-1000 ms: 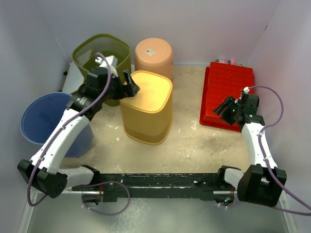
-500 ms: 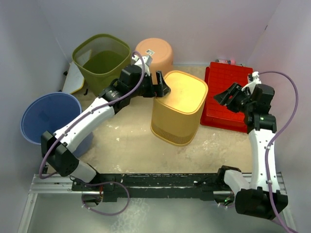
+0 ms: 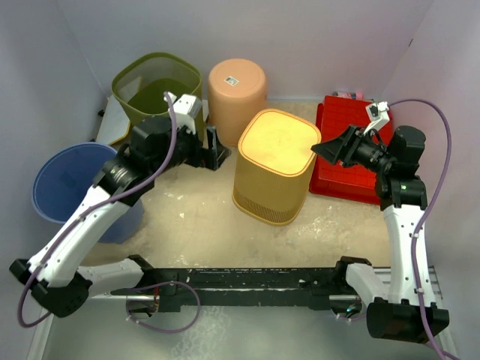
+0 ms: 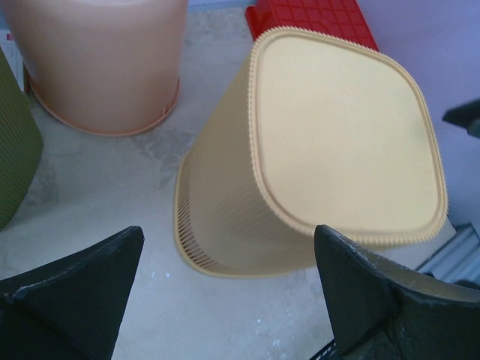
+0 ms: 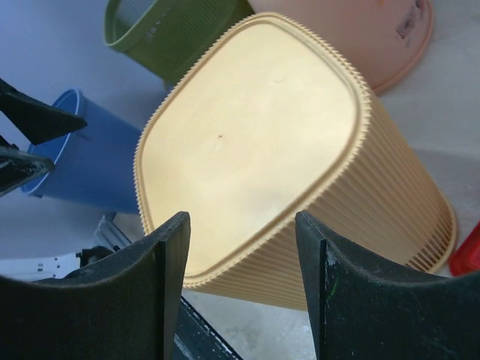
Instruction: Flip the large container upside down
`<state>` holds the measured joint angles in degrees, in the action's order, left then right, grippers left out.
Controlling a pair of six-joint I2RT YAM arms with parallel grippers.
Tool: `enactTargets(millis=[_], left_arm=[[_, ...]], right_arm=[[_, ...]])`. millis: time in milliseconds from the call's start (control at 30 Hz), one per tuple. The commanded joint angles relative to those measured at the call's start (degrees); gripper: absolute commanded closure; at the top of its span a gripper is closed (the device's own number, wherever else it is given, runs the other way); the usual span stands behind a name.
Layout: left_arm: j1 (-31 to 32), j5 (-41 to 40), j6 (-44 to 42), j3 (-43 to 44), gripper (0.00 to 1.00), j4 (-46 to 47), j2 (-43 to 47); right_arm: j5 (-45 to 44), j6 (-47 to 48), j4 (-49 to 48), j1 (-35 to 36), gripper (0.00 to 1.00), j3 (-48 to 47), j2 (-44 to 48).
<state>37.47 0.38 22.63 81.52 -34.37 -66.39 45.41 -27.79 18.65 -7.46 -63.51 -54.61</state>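
The large container [image 3: 276, 163] is a yellow ribbed bin standing mouth down on the sandy table, flat base up; it also shows in the left wrist view as the yellow bin [image 4: 337, 135] and in the right wrist view as the yellow bin [image 5: 247, 142]. My left gripper [image 3: 218, 151] is open and empty, a short gap left of the bin, its fingertips [image 4: 112, 262] wide apart. My right gripper [image 3: 327, 148] is open just off the bin's upper right edge, holding nothing, with the base rim seen between its fingers [image 5: 169, 255].
An olive green bin [image 3: 157, 86] and an upturned peach bin [image 3: 238, 86] stand at the back. A blue bucket [image 3: 71, 180] sits at the left under my left arm. A red crate [image 3: 352, 135] lies at the right beneath my right arm. Walls close in on three sides.
The yellow bin moved right from the left-centre to the middle and now stands flat. My left gripper drew back left. My right gripper swung in toward the bin.
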Motion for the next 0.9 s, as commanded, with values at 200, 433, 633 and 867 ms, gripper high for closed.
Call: enactTargets(millis=[200, 433, 633, 867], left_arm=[[4.44, 21.66, 7.0, -17.97, 0.09, 15.79, 6.0], [16.42, 19.82, 6.51, -15.36, 0.09, 23.16, -5.79], [17.46, 14.7, 8.12, -16.46, 0.09, 32.72, -10.41], [11.25, 10.52, 7.91, -12.16, 0.08, 37.23, -18.78]], right_arm=[[-8.83, 1.11, 0.23, 0.96, 0.39, -1.64, 1.21], [-33.01, -1.62, 10.34, 0.87, 0.34, -1.97, 1.44], [-40.03, -1.51, 11.62, 0.87, 0.32, -1.83, 4.74], [-37.85, 0.08, 11.33, 0.87, 0.32, -1.17, 7.36]])
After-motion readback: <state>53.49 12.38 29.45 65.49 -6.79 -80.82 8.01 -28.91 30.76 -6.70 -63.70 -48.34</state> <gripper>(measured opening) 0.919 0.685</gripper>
